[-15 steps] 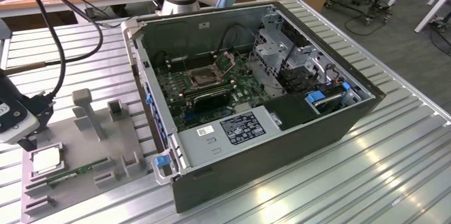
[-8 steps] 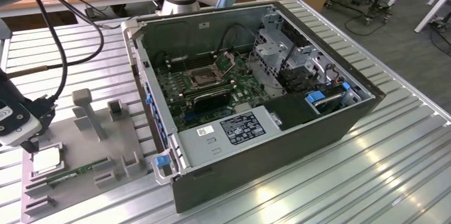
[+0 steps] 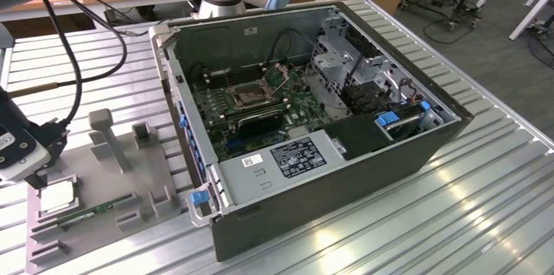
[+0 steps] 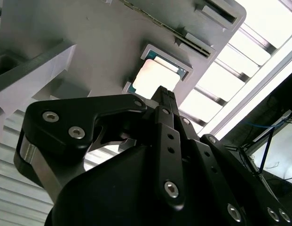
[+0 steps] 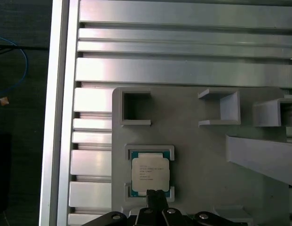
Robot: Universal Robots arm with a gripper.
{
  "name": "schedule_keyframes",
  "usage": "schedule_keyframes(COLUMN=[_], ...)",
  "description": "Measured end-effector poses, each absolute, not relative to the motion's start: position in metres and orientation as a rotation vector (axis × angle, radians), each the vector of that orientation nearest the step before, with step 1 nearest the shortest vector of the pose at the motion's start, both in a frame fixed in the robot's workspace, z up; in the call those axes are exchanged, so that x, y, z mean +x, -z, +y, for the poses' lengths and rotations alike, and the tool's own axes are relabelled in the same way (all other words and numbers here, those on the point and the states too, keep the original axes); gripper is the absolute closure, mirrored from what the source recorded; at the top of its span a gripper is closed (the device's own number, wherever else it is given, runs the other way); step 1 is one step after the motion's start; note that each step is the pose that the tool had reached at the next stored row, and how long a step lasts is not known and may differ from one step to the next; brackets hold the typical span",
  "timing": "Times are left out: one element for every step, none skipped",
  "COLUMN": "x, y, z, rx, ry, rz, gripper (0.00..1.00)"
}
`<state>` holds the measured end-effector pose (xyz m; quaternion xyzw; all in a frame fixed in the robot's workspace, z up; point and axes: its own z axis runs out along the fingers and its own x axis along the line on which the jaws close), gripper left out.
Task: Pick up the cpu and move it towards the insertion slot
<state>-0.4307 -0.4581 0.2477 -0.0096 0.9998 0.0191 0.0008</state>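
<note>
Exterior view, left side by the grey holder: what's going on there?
The arm's gripper hangs right over the cpu, which lies flat in its pocket on the grey holder, not yet lifted. The insertion slot is inside the open computer case, to the exterior view's right of the holder.

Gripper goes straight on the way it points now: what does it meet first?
Most likely the cpu, seated in its recess on the grey fixture tray: in both wrist views the gripper lines up over the chip's edge. Depth is unclear; it might catch the recess rim.
</note>
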Motion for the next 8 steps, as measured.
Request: schedule_keyframes(x=[-0.4307, -0.4308, -0.4308, -0.4308, -0.4308, -0.4308, -0.4308, -0.4308], y=[-0.2477, -0.247, -0.2459, -0.245, -0.245, -0.245, -0.2449, -0.2441], z=[-0.4581, -0.458, -0.4581, -0.458, -0.4581, -0.4581, -0.4581, -0.4581], rx=[-0.03, -0.03, -0.03, -0.03, -0.03, -0.03, -0.03, -0.03], ry=[-0.06, -0.06, -0.06, -0.06, -0.06, -0.06, -0.06, -0.06], rz=[3.139, 3.139, 3.139, 3.139, 3.139, 3.139, 3.14, 3.139], gripper=[0.89, 0.89, 0.89, 0.89, 0.89, 0.89, 0.89, 0.89])
